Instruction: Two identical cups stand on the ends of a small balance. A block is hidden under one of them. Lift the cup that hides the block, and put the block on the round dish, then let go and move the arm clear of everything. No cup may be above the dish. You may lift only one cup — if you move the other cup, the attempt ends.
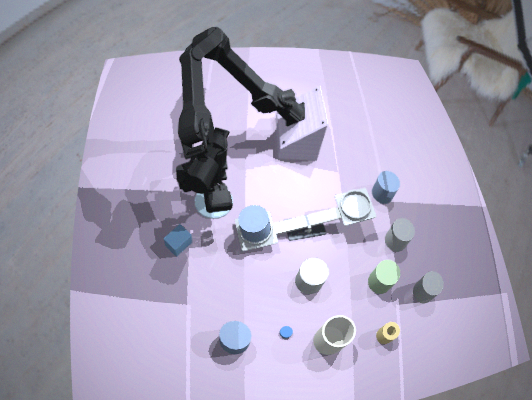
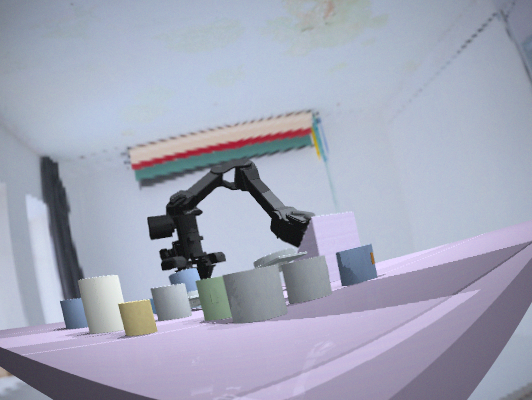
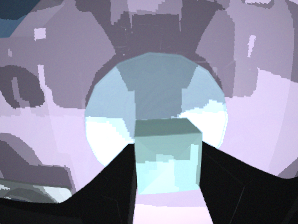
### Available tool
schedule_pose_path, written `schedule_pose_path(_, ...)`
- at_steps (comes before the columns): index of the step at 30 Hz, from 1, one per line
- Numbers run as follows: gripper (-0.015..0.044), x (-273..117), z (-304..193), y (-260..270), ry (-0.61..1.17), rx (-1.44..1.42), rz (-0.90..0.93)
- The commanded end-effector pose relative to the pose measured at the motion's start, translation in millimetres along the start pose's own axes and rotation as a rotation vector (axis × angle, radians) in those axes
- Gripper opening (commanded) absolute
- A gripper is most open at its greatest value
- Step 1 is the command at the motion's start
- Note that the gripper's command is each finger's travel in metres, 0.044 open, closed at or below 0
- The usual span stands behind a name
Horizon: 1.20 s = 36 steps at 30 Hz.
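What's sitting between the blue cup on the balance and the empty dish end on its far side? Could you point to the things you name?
The balance's white beam (image 1: 322, 218), with its dark stand (image 1: 315, 231) beneath, as the top view shows.

No readable text, label, brand, number or sign could be made out in any of the three views; no lettering was seen on any of the surfaces shown.
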<state>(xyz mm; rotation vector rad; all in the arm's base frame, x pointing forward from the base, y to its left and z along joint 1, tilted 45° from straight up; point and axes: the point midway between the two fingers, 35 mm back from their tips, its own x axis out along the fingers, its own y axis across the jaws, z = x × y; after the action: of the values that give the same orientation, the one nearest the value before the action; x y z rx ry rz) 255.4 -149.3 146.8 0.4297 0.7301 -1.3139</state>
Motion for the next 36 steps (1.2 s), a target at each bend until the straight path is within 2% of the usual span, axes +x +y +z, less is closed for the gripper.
schedule_pose_path(1, 0.0, 6, -1, 0, 0.006, -0.006, 0.001)
schedule_pose_path(12, 0.0, 21, -1, 0, 0.005, -0.006, 0.001)
schedule_pose_path(29, 0.044, 10, 0, 0, 0.0, 0.002, 0.002)
schedule_pose_path(34, 0.044, -35, -1, 1, 0.008, -0.005, 0.002)
schedule_pose_path(36, 0.044, -41, -1, 0, 0.008, -0.006, 0.001)
